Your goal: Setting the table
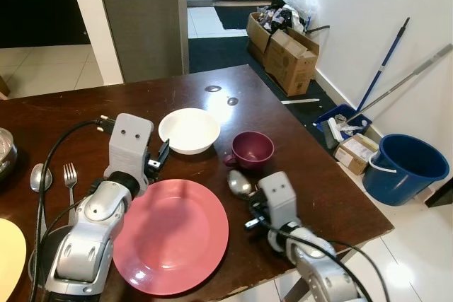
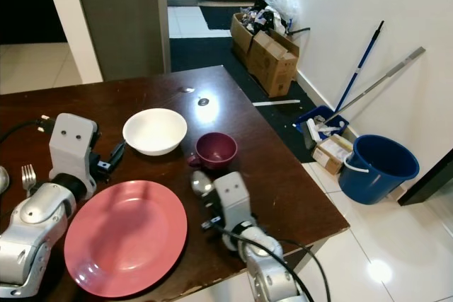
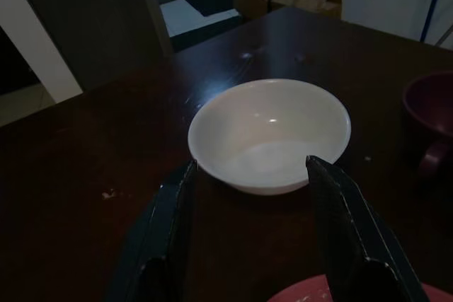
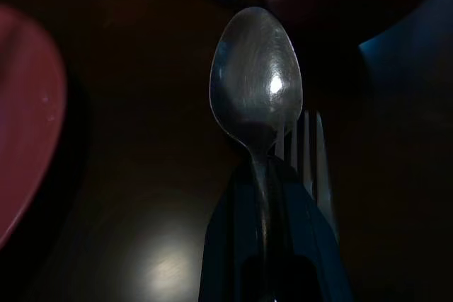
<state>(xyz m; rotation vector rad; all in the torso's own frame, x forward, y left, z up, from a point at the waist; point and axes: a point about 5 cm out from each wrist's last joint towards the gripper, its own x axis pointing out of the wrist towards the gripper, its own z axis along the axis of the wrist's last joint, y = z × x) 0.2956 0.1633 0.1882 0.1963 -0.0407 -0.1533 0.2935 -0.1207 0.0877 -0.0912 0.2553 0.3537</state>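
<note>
A white bowl (image 1: pixel 189 130) stands mid-table, with a maroon cup (image 1: pixel 251 148) to its right. In front of them lies a pink plate (image 1: pixel 172 235). My left gripper (image 3: pixel 250 165) is open just short of the bowl's near rim, its fingers (image 3: pixel 173 224) spread far less wide than the bowl. My right gripper (image 1: pixel 250 204) is shut on the handle of a spoon (image 4: pixel 256 79), held low between the plate and the cup. Fork tines (image 4: pixel 308 148) show right beside that spoon; I cannot tell whether the fork is held.
A second fork (image 1: pixel 70 175) and spoon (image 1: pixel 37 177) lie left of the plate, near a yellow plate (image 1: pixel 8 256) and a metal bowl (image 1: pixel 3 150). The table's right edge (image 1: pixel 333 175) is close. Beyond it are a blue bucket (image 1: pixel 403 167), mops and cardboard boxes (image 1: pixel 287 51).
</note>
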